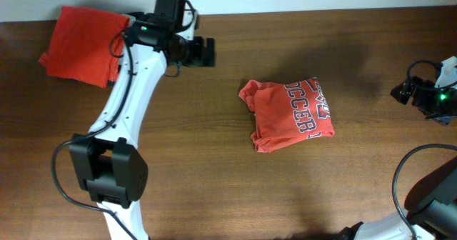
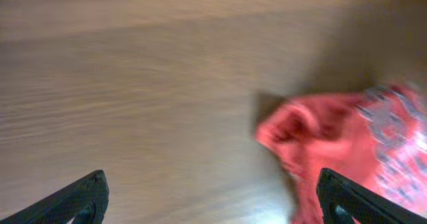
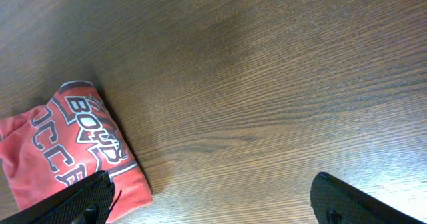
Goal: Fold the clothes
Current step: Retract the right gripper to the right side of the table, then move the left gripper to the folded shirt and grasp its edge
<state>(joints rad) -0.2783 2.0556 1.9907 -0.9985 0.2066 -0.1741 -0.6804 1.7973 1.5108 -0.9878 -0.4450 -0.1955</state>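
Observation:
The coral-red T-shirt [image 1: 289, 113] lies folded in a rough packet at the table's middle, white block lettering facing up. It also shows blurred in the left wrist view [image 2: 347, 151] and sharp in the right wrist view [image 3: 63, 151]. My left gripper [image 1: 207, 52] is open and empty at the back left, apart from the shirt. In its own view the jaws [image 2: 213, 201] are spread wide over bare wood. My right gripper [image 1: 400, 91] is at the far right edge, open and empty, its jaws [image 3: 213, 204] wide over bare wood beside the shirt.
A plain orange folded garment [image 1: 82, 46] lies at the back left corner, behind the left arm. The wooden table [image 1: 214, 168] spans the view. The left arm's base [image 1: 107, 170] stands at the front left.

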